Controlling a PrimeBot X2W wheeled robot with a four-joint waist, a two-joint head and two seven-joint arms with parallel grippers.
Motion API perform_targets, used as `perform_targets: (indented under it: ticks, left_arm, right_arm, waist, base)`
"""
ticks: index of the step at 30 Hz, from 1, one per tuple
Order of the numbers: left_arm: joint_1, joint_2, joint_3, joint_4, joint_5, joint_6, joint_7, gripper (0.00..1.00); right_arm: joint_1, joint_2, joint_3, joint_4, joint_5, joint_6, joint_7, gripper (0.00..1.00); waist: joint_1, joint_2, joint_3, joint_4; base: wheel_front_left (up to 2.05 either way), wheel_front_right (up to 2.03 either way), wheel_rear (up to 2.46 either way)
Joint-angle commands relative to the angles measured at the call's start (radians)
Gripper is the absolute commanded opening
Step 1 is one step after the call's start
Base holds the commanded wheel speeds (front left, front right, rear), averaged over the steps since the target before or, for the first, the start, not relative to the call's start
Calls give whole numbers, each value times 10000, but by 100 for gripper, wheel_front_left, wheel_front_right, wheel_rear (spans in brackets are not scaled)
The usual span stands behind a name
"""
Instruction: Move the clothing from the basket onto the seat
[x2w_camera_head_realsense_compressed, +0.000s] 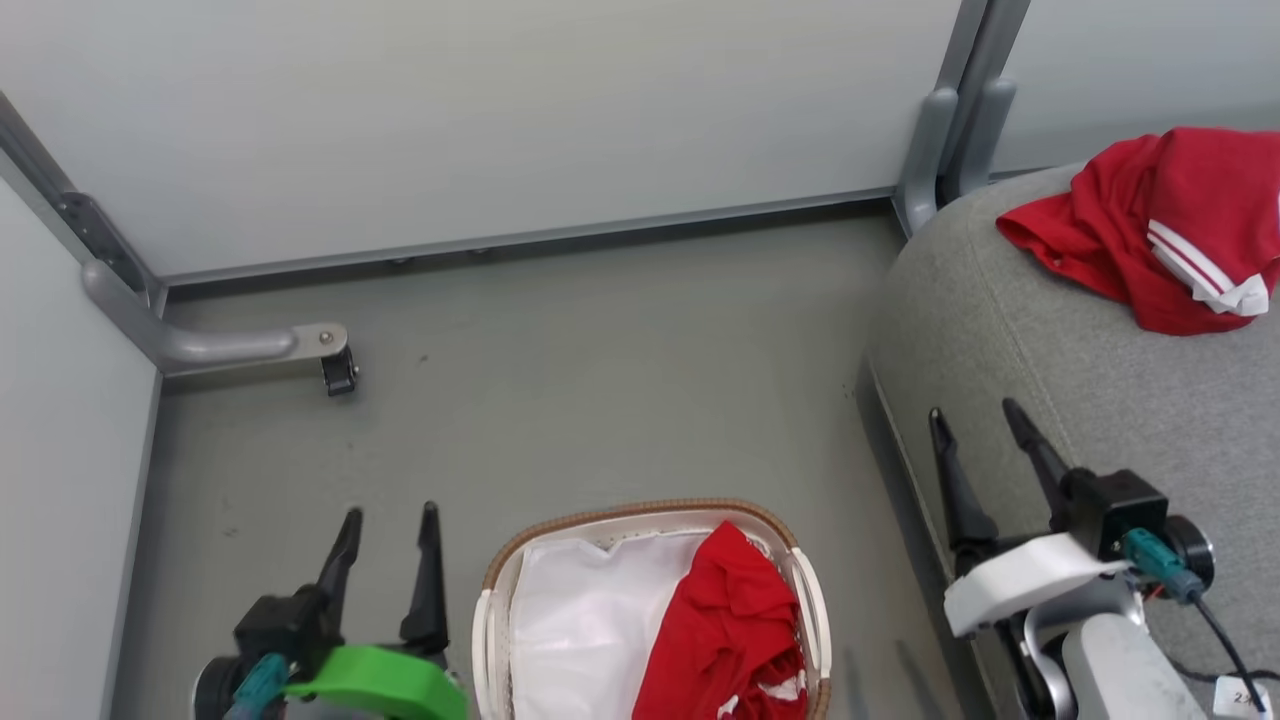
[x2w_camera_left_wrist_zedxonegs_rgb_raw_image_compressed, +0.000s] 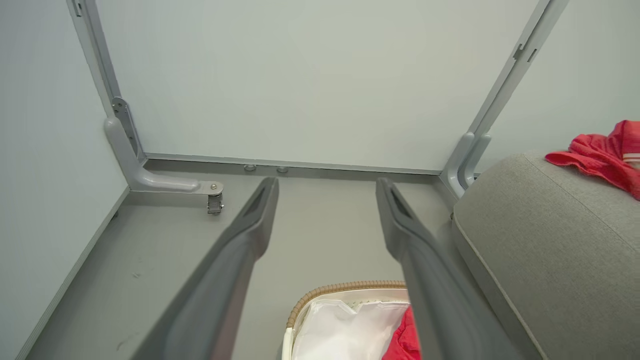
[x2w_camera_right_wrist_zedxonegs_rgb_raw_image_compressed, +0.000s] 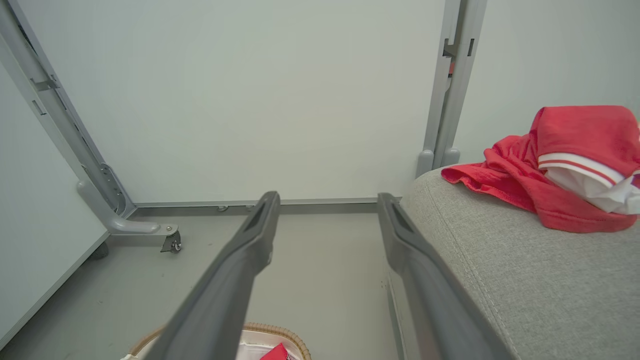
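One red garment (x2w_camera_head_realsense_compressed: 1130, 230) lies on the seat (x2w_camera_head_realsense_compressed: 1150, 400), the second garment (x2w_camera_head_realsense_compressed: 730, 620) in the basket (x2w_camera_head_realsense_compressed: 560, 528), so the left hand (x2w_camera_head_realsense_compressed: 391, 510) or right hand (x2w_camera_head_realsense_compressed: 972, 408), both spread and empty, should next pinch it.

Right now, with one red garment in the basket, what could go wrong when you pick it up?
1. The garment lies against the white liner; a grasp may catch both and lift the liner, or even the basket.
2. The seat is rounded at its edge; a garment dropped there might slide to the floor.
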Motion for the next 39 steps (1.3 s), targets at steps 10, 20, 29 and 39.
perform_targets:
  ticks: [10,20,29,39]
  left_arm:
    - [-3076,10,-2481,1732,334,-227,1,100]
    - [-5661,30,-4510,4252,12,-282,1,100]
    - [-7146,33,-6469,6292,-561,-293,72,100]
    - [-8549,36,-7500,7964,-1013,-295,235,100]
  right_arm:
    - [-1531,-37,-1369,-936,-827,-14,-20,100]
    - [-2966,-32,-1755,-2115,-893,-14,-20,100]
    - [-3739,-30,-1158,-3375,-632,-14,-20,100]
    - [-4077,-27,-786,-4356,-343,-14,-20,100]
  waist:
    - [0,0,2911,-230]
    - [0,0,5287,-1055]
    - [0,0,6812,-1918]
    - [0,0,8023,-2604]
  base:
    - [0,0,0]
    - [0,0,0]
    - [0,0,0]
    - [0,0,0]
